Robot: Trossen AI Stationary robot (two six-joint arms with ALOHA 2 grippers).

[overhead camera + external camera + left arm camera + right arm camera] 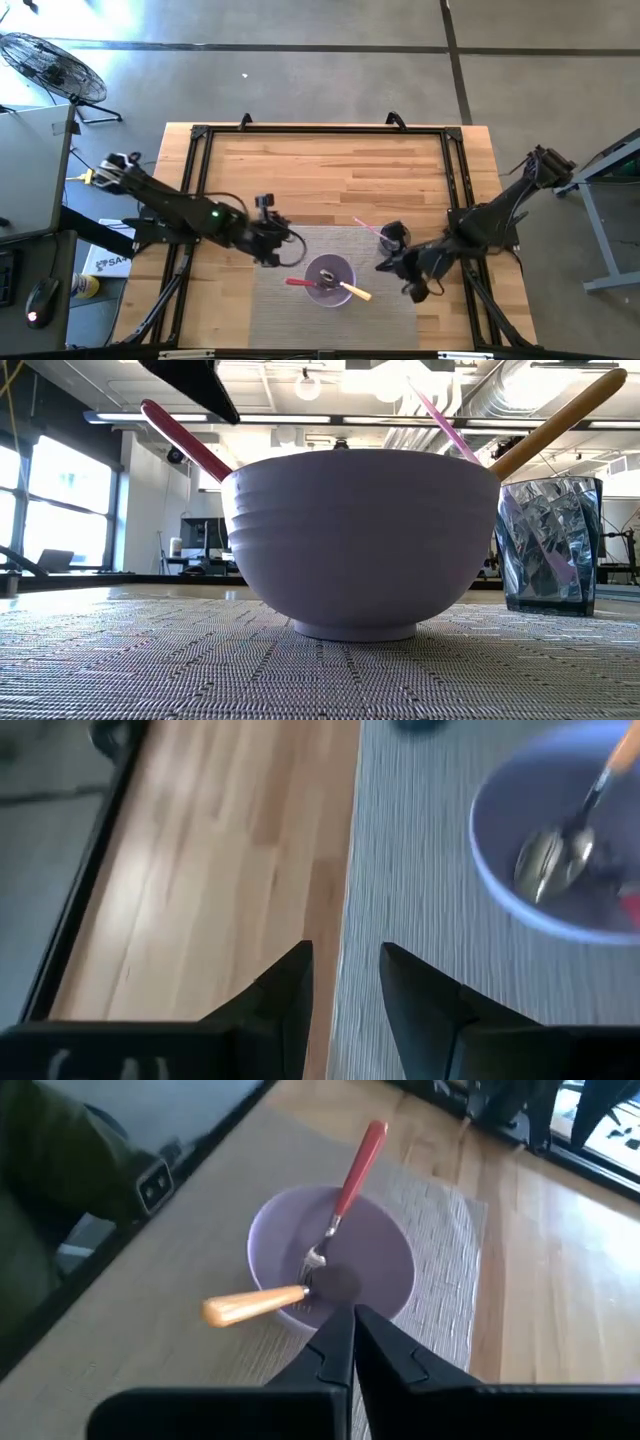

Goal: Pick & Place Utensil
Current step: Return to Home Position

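The red-handled fork (358, 1165) leans out over the left rim of the ribbed purple bowl (350, 540). Its handle ends near the left gripper (345, 970), so it could be clipped and flipped out if that arm is swung rather than lifted clear. The orange-yellow-handled spoon (255, 1305) juts over the bowl's right rim. To the right of the bowl and a little farther back, the faceted translucent blue cup (550, 545) stands with the thin pink straw (440, 420) slanting out of it. Either could be toppled by the right gripper (352, 1330), which hangs near both. A dragged finger could also shift the woven gray mat (200, 660) under everything.

The left arm is reached in high from the left edge of the wooden table (330, 170), over the mat's left border. Its fingers are narrowly parted and nothing is held. The right arm is bent in from the right, angled down toward the bowl, its fingers pressed together and empty.
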